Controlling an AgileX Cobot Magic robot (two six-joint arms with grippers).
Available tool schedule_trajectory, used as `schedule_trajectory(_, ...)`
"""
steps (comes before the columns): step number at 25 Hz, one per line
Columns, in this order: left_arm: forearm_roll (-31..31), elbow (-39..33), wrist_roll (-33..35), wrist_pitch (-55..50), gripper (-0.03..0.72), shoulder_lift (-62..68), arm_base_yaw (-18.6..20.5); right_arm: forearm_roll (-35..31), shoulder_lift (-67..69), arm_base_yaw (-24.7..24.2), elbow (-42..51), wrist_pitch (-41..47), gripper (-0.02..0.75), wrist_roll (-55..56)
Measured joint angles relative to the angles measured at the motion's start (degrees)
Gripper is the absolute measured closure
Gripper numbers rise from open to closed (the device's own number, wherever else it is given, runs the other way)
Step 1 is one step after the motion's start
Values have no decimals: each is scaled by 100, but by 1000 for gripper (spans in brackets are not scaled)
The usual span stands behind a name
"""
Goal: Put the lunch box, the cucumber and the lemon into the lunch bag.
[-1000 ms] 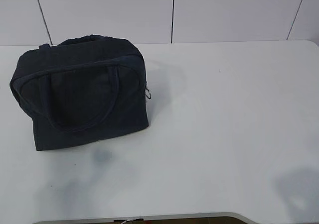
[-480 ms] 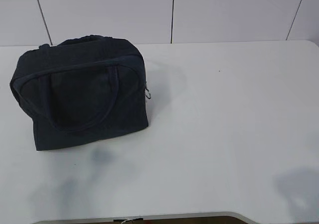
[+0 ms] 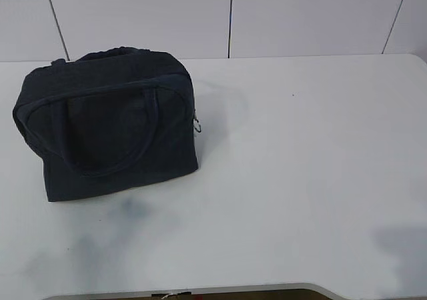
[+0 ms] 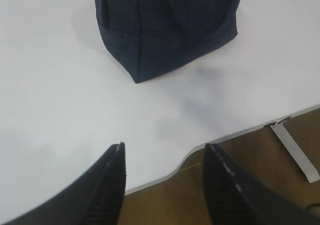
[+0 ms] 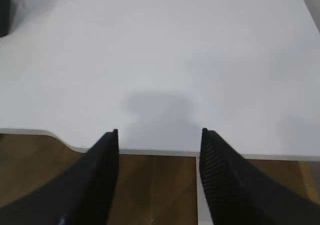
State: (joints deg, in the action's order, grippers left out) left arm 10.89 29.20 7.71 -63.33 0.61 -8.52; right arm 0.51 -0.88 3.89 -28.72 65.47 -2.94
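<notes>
The dark navy lunch bag (image 3: 107,123) stands zipped shut on the left of the white table (image 3: 300,147), its metal ring pull (image 3: 197,125) hanging at its right end. The bag's lower corner (image 4: 165,30) also fills the top of the left wrist view. My left gripper (image 4: 165,147) hovers open over the table's front edge, well short of the bag, nothing between its fingers. Over the front edge further right, my right gripper (image 5: 159,132) is open and empty too. The lunch box, the cucumber and the lemon are out of view. Neither arm appears in the exterior view.
The table's front edge (image 4: 220,137) has a curved cut-out, with brown floor (image 5: 150,185) below it. A white panelled wall (image 3: 233,17) stands behind the table. Faint arm shadows lie on the tabletop near the front left and right.
The shadows on the front of the table have shifted slightly. The bag has not moved.
</notes>
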Motion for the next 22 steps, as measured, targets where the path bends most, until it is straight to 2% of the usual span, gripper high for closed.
schedule_trajectory(5, 0, 0, 0, 0, 330, 0, 166, 0, 0, -405, 0, 0, 319, 0)
schedule_trajectory(16, 0, 0, 0, 0, 332, 0, 206, 0, 0, -438, 0, 0, 319, 0)
schedule_trajectory(22, 0, 0, 0, 0, 357, 0, 206, 0, 0, -438, 0, 0, 319, 0)
